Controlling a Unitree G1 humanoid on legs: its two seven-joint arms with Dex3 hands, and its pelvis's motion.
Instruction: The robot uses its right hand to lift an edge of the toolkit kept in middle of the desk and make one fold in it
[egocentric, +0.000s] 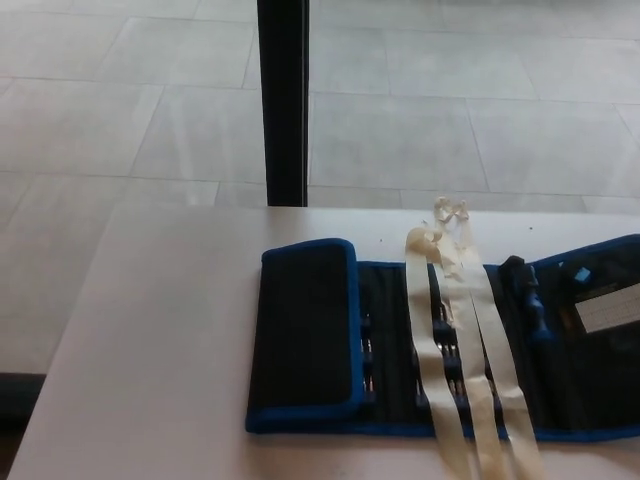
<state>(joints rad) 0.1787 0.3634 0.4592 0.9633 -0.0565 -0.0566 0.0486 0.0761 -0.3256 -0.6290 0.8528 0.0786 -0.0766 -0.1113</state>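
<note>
You see neither hand in frame. Toolkit lies on the desk, left panel folded over; cream straps lie across it.

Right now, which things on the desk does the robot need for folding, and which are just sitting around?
For the job:
- black fabric toolkit with blue trim, left flap already folded over
- cream cloth straps lying across the toolkit
- pale desk under it

Just around:
- black upright post behind the desk
- grey tiled floor

No robot hand shows.
</note>
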